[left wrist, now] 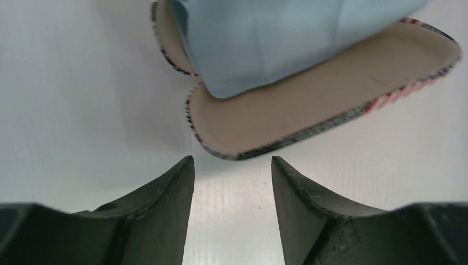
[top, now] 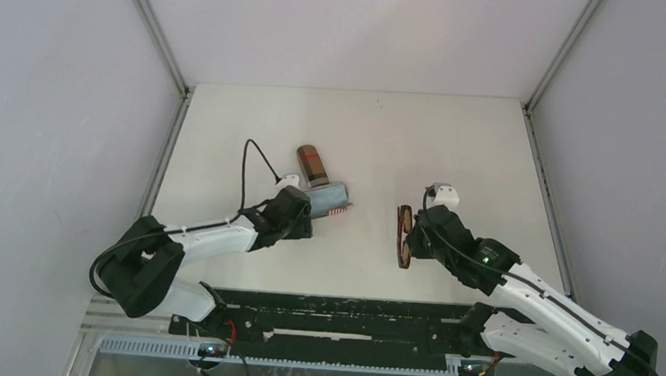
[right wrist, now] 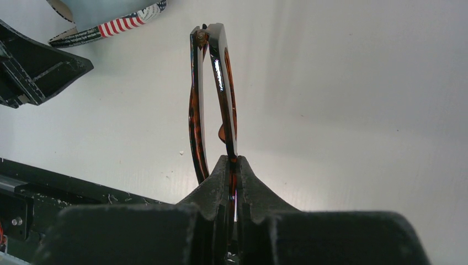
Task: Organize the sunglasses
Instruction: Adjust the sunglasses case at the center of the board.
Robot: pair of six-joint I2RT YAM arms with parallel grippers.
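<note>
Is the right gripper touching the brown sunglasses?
Touching. The right wrist view shows the right gripper shut on the brown sunglasses, both fingers pressing the frame.

Showing shiny dark brown with orange patches on the sunglasses (right wrist: 194,127). Wearing red and white stripes, plus small white stars on dark blue, along the rim of the open case (right wrist: 118,23), and glowing soft tan inside. Lying light blue on top as a cloth (left wrist: 265,38). Looking brown with a red band on the other case (top: 312,164). Looking black on the left gripper (left wrist: 232,161) and the right gripper (right wrist: 232,161), and plain white on the table (top: 456,144)
</note>
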